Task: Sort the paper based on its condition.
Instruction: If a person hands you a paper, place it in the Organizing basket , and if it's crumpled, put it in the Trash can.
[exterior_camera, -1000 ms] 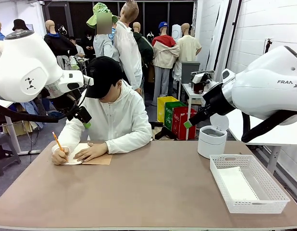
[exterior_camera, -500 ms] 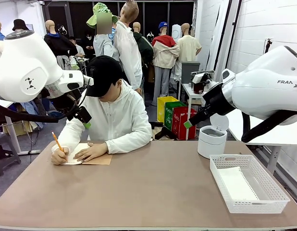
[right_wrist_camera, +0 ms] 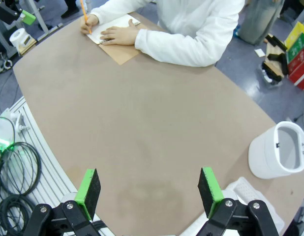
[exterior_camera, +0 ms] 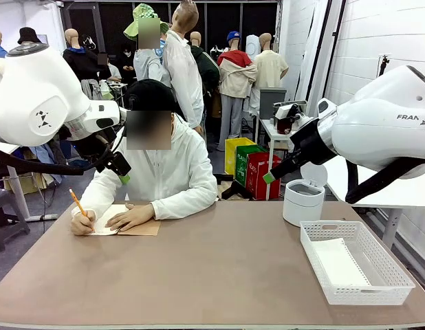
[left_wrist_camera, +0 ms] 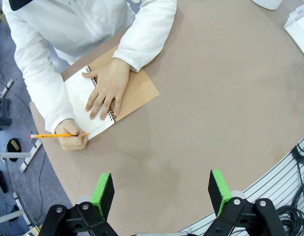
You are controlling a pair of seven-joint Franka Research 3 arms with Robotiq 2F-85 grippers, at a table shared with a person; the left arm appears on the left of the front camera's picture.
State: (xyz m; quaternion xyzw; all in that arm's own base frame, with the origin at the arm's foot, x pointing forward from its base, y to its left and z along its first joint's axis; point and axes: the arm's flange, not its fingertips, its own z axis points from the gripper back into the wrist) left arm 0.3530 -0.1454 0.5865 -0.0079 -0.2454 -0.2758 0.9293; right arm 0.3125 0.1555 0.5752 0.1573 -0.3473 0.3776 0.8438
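1. The sorting looks barely begun. No loose sheet lies on the bare worktop [exterior_camera: 219, 268], and neither arm is carrying anything.
2. At the upper left of the front view a person bends over a spiral-bound notebook [left_wrist_camera: 83, 105]. One hand [left_wrist_camera: 105, 91] is pressed flat on the page and the other hand [left_wrist_camera: 73, 141] writes with an orange pencil [left_wrist_camera: 53, 134]. The page is bound into the notebook, so there is nothing there to hand over yet.
3. At the lower right of the front view stands a white mesh basket [exterior_camera: 360, 297]. A smooth white sheet of paper [exterior_camera: 338, 265] seems to lie flat on its floor. If so, one piece may already be sorted, though the view does not make this certain.
4. Just behind the basket stands a white round bin [exterior_camera: 302, 203], open at the top in the right wrist view. It is probably the other destination, and I cannot tell what is inside it.
5. The left gripper [left_wrist_camera: 161, 192] hangs high above the worktop with its jaws wide and nothing between the green pads.
6. The right gripper [right_wrist_camera: 149, 191] also hangs high above the worktop, jaws wide and empty.
7. What is left, as I judge it: take each sheet that comes, assess its condition, and drop it in the basket or the bin.
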